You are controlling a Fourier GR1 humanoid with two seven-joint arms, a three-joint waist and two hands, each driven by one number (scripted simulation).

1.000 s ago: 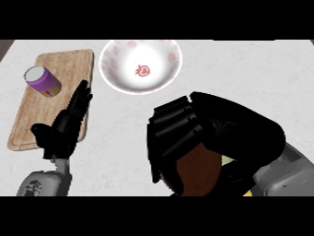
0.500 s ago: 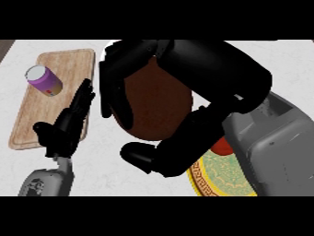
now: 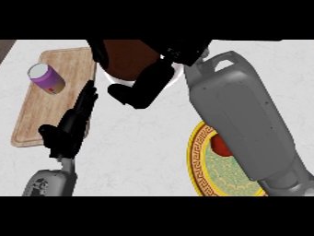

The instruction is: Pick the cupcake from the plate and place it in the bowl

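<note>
One cupcake (image 3: 127, 59) shows, brown and held in the curled fingers of the right hand (image 3: 146, 83), which reaches far across the white tabletop (image 3: 139, 147) toward its back edge. The cupcake sits directly over the one bowl (image 3: 113, 79), of which only a thin pale sliver of rim peeks out beside the hand; whether the cupcake touches the bowl or what else lies inside cannot be told, since hand and cupcake cover it. One plate (image 3: 210, 177), yellow-rimmed with a green patterned centre, lies at the near right, partly hidden under the grey right forearm (image 3: 237, 115); on it a small red item (image 3: 220, 145) is visible just beside the forearm's edge. One wooden cutting board (image 3: 57, 99) lies at the left, bearing a single purple can (image 3: 47, 77) with a pale top, standing upright on the board's far part. The left hand (image 3: 69, 129) shows at the lower left, overlapping the board's right edge, its fingers straight and pressed together, pointing away from the robot, holding nothing, well apart from the can.
</note>
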